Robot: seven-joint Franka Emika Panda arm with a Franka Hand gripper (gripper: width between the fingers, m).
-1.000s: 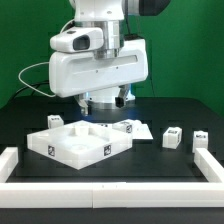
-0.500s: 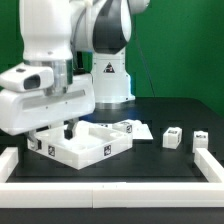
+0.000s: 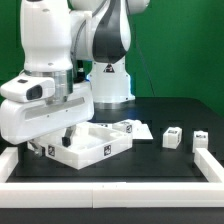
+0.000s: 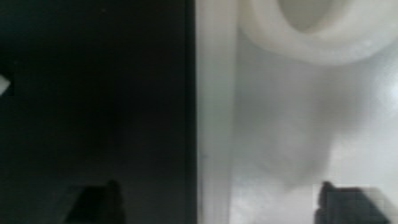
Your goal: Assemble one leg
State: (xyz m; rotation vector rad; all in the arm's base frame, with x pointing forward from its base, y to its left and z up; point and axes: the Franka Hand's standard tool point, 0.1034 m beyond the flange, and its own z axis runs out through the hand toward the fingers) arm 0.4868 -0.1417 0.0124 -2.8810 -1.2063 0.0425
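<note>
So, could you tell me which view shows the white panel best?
The exterior view: the white panel shows nearly whole on the table, one corner behind the arm. The wrist view gives only a blurred white close-up, likely its surface.

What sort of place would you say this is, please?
Most likely a robotics lab bench: a white robot arm stands over a black table fenced by white rails, before a green backdrop, with tag-marked furniture parts such as the panel.
</note>
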